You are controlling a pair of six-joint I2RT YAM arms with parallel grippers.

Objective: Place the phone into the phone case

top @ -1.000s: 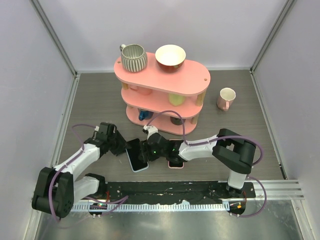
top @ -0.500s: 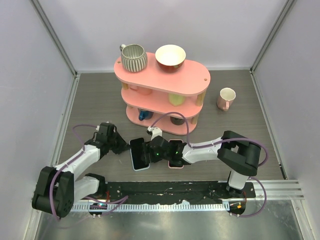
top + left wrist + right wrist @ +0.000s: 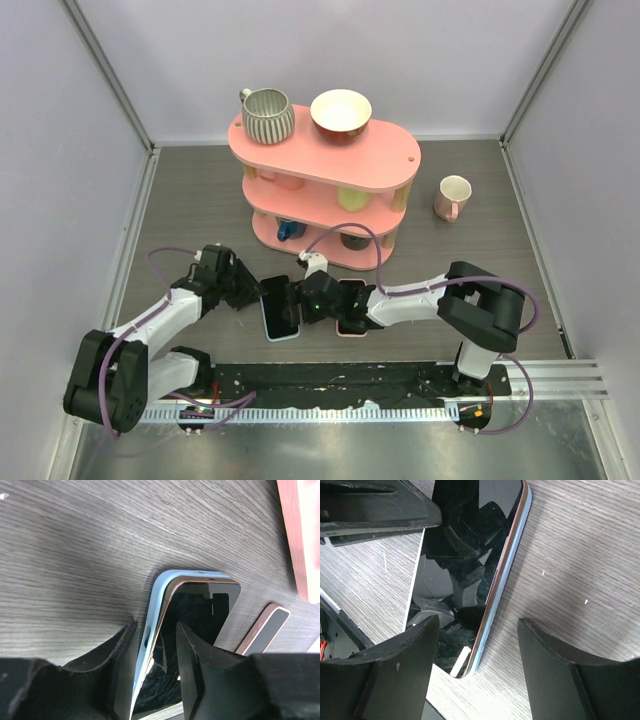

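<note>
1. Near the front middle of the worktop (image 3: 200, 200), flat and screen up: the phone (image 3: 200, 605), dark glass with a rose-gold edge.
2. Resting on the light-blue phone case (image 3: 155, 597), with the rim of the case visible around the far short end and along one long side. Not yet pressed fully home on every side.
3. At the left long side of the phone: the left claw (image 3: 156, 630), released, jaws apart. One finger (image 3: 117, 655) low beside the case wall, outside it; the other finger (image 3: 192, 660) above the screen; the blue rim between the two. Cannot tell whether either really touches.
4. At the right side of the phone, towards its near corner: the right claw (image 3: 477, 622), released too, spread wide, holding nothing. One finger (image 3: 400, 670) in front of the near end of the screen, the other (image 3: 555, 670) above bare wood, with the corner of phone and case in the gap.
5. Just beside the phone on the right, under the right arm: a second dark slab (image 3: 264, 630) with a pink rim, apart from the blue case.
6. Further back on the worktop: a pink three-tier shelf (image 3: 390, 160), with a ribbed grey mug (image 3: 268, 115) and a bowl (image 3: 341, 112) on top.
7. To the right of the shelf, well apart from the phone: a small pink mug (image 3: 453, 197), upright.
</note>
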